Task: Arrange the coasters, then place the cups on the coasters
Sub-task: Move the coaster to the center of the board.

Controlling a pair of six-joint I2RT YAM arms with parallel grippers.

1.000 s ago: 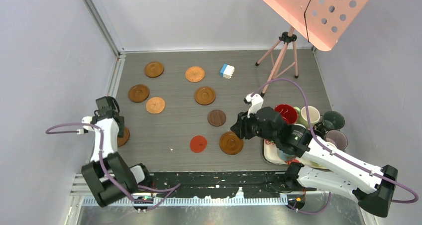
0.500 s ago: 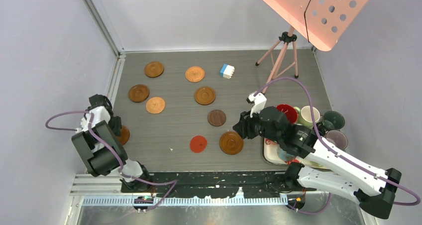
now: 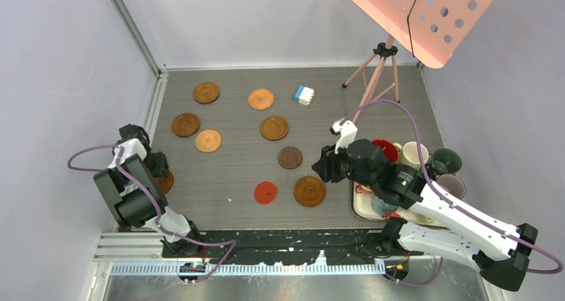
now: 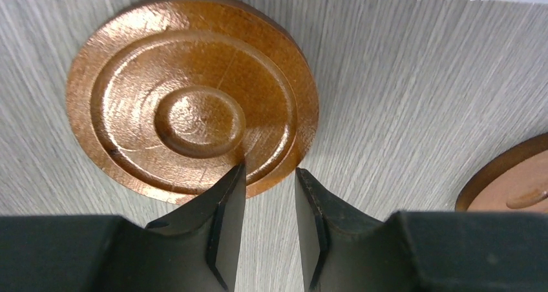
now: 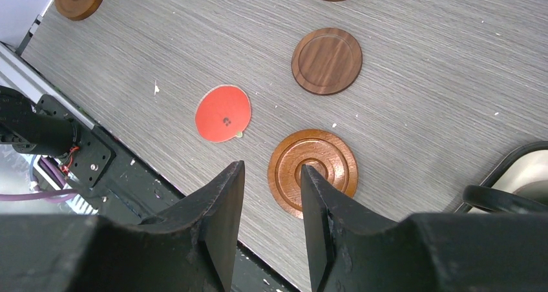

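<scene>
A grey wood-grain table (image 3: 233, 171) lies between pale walls, and the red coaster (image 3: 265, 192) near its front edge is the mark for everything else. Far behind it and to the right, a pink perforated stand (image 3: 426, 14) on a tripod leans over the table. To the right of the red coaster sits a white tray (image 3: 358, 208). The cups crowd on and behind it: a red-lined cup (image 3: 384, 148), a cream cup (image 3: 416, 153), a dark green cup (image 3: 445, 160) and others partly hidden by the right arm. The right gripper (image 5: 271, 169) hangs with its jaws spread and empty above the ringed coaster (image 5: 333, 156), which lies just right of the red coaster. Well to the left of the red coaster, by the table's side edge, the left gripper (image 4: 269, 172) stands low over the edge coaster (image 4: 194, 92). Its jaws are narrowly apart astride the rim, and I cannot tell whether they pinch it. A dark coaster (image 3: 290, 157) lies just behind the red coaster, with five brown coasters (image 3: 274, 128) farther behind it and to the left. A blue-and-white block (image 3: 304, 95) sits far behind it.
</scene>
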